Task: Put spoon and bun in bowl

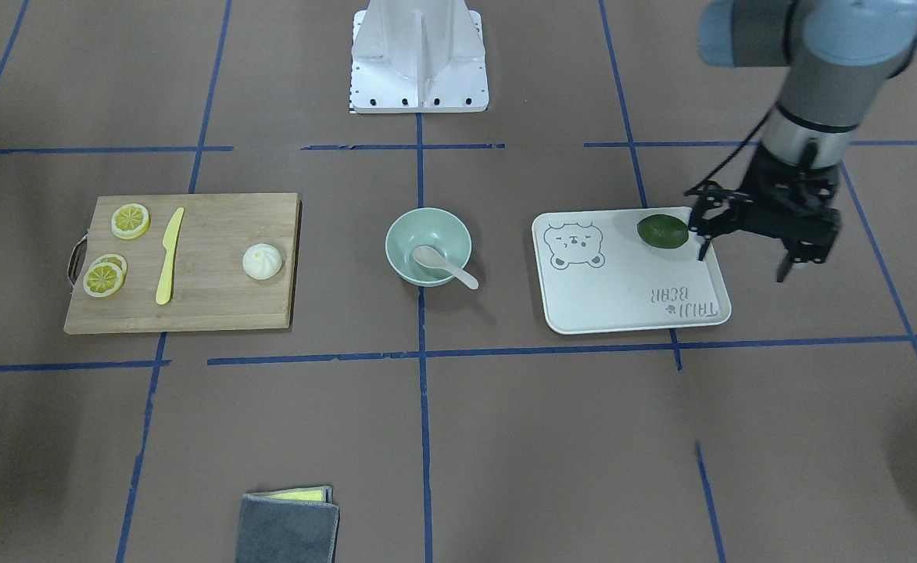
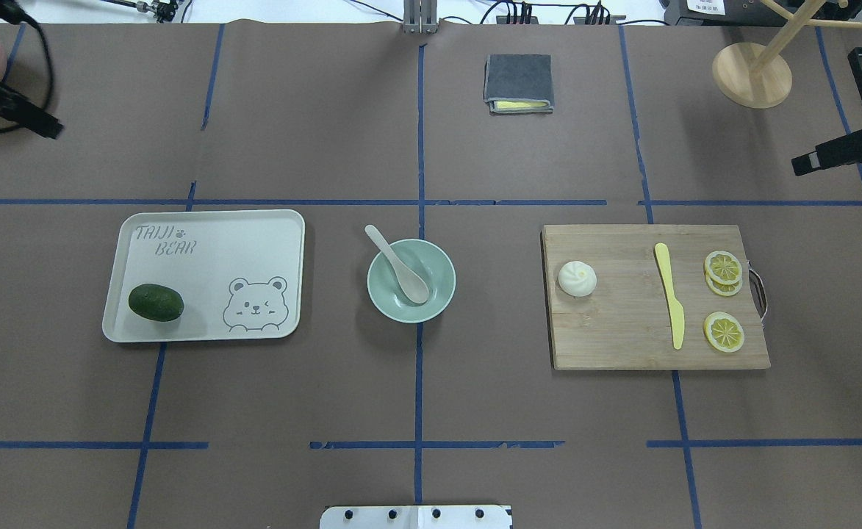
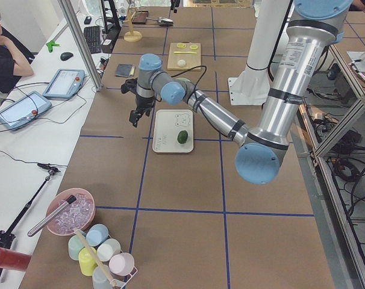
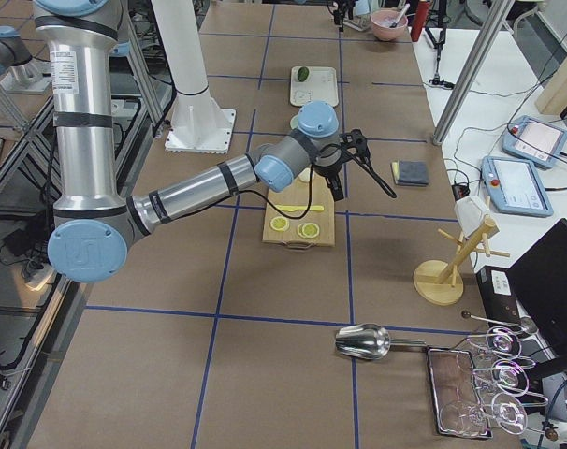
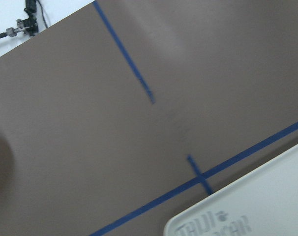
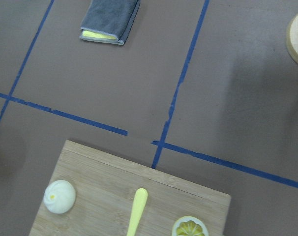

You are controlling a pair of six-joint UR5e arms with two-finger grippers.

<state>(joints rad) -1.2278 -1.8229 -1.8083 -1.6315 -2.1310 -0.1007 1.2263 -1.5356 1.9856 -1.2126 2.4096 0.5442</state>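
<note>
Bowl [image 2: 439,285] sits near tray [image 2: 254,239] lettered, seemingly, "TAIJI BEAR".

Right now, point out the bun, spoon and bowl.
bun [image 2: 577,278], overhead view, pleated top.
spoon [image 2: 394,258], overhead view, handle.
bowl [image 2: 439,273], overhead view, bare inner wall.

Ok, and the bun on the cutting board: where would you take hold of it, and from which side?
Probably straight down from above, closing across the bun at its widest part, on the round sides. It sits pleats-up on the cutting board with bare board all round. The yellow knife lies well apart, so nothing seems to block a top approach.
</note>
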